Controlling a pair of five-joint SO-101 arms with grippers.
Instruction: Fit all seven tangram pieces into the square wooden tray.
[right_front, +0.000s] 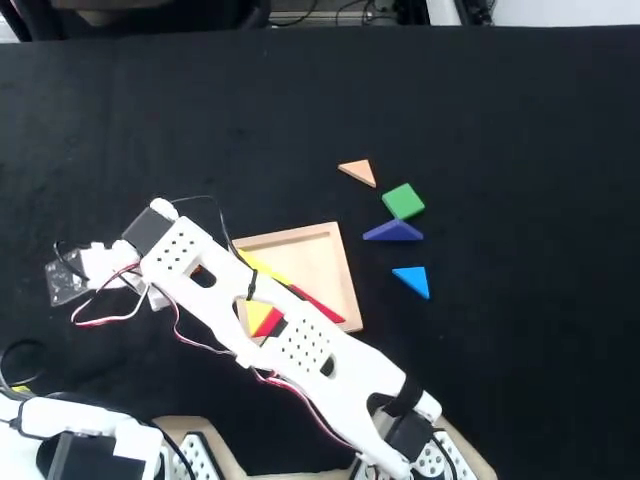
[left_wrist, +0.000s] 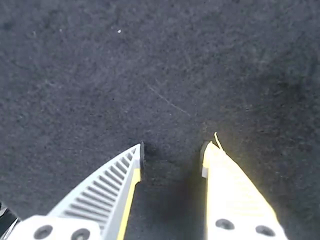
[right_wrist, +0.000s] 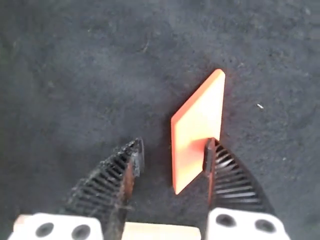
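Orange parallelogram sits inside the right gripper, which is spread wide, not clamped. We see one finger with its tip at the piece's long edge, touching or just over it, can't tell which. The other finger stands apart from the piece, with black cloth between. Piece looks flat on the cloth. Long axis runs roughly along the fingers, pointing away from the wrist. Near corner lies between the fingers. Far corner sticks out well past the tips and leans toward the touching finger's side.

Left gripper is also spread, over bare cloth.

High view gives us the layout. Left arm is folded in the lower left corner. Right arm runs from the lower right diagonally to mid-left of the frame, crossing the lower left part of the wooden tray. Tray sits centre frame with a yellow piece and a red piece in it, both partly under the arm, so we can't tell their shapes. Right of the tray, loose on the cloth, going outward: light blue triangle, dark blue triangle, green square, tan triangle. The tan triangle lies in the upper middle, well apart from the right gripper.
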